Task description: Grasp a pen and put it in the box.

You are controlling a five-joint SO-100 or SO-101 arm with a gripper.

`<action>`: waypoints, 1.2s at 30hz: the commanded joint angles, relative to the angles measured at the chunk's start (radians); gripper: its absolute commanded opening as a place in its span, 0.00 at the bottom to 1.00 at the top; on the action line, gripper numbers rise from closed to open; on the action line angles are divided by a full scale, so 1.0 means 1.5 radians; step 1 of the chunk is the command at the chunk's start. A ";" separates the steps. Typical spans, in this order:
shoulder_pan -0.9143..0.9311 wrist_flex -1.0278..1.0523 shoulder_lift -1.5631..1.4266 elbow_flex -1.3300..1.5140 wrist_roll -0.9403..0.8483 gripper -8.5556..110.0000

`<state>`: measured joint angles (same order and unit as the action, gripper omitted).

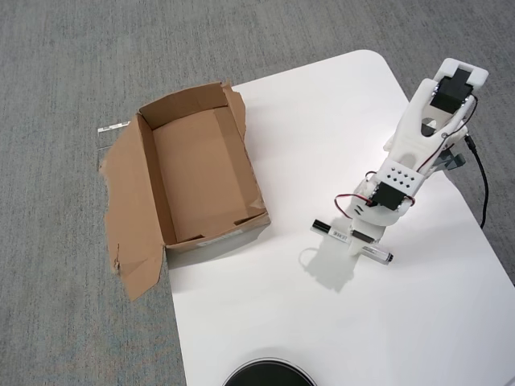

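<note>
The pen (341,235), white with a black cap pointing left, lies flat on the white table (322,145) in the overhead view. My gripper (366,238) hangs straight down over the pen's middle, and the wrist and its motor half hide the fingers, so I cannot tell whether they are open or shut. The pen's cap end and tail end stick out on either side of the arm. The brown cardboard box (146,174) stands open at the table's left edge, with a big ragged flap folded outward to the left. Nothing lies inside it.
The table's rounded edge runs close on the right, where a black cable (484,186) hangs beside the arm's base. A black round object (269,374) shows at the bottom edge. Grey carpet surrounds the table.
</note>
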<state>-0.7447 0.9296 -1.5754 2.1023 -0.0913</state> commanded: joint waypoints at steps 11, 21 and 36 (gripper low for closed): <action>-0.004 0.003 0.002 -0.016 0.002 0.07; 0.008 0.004 -0.008 -0.016 0.001 0.07; 0.008 0.011 -0.165 -0.017 -0.005 0.07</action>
<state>-0.7355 0.9373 -1.7518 2.0993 -0.0928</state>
